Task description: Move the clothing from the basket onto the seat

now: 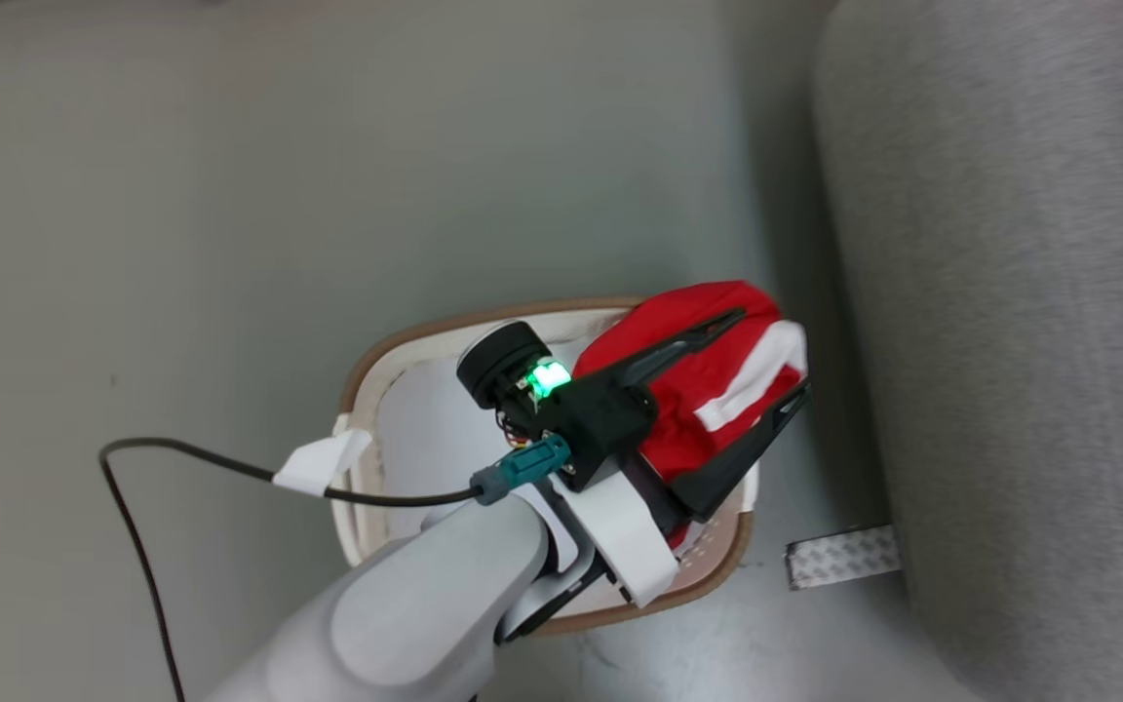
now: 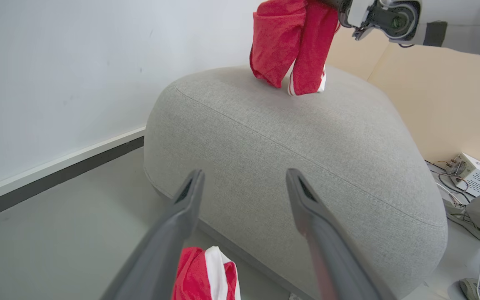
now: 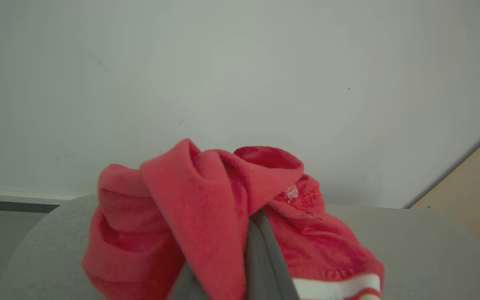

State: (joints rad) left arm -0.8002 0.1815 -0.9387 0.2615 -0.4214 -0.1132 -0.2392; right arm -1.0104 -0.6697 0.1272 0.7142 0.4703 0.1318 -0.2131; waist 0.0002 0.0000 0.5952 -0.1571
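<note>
Left gripper fingers spread wide over crumpled red garment in perforated cream basket, just beside rounded grey woven seat. Right gripper pinched tight on second red garment, soft fleece, hanging at seat top.

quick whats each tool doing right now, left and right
left tool: open, over the red garment in the basket
right tool: closed on the second red garment, above the seat

Left gripper spread, right gripper clamped.
</note>
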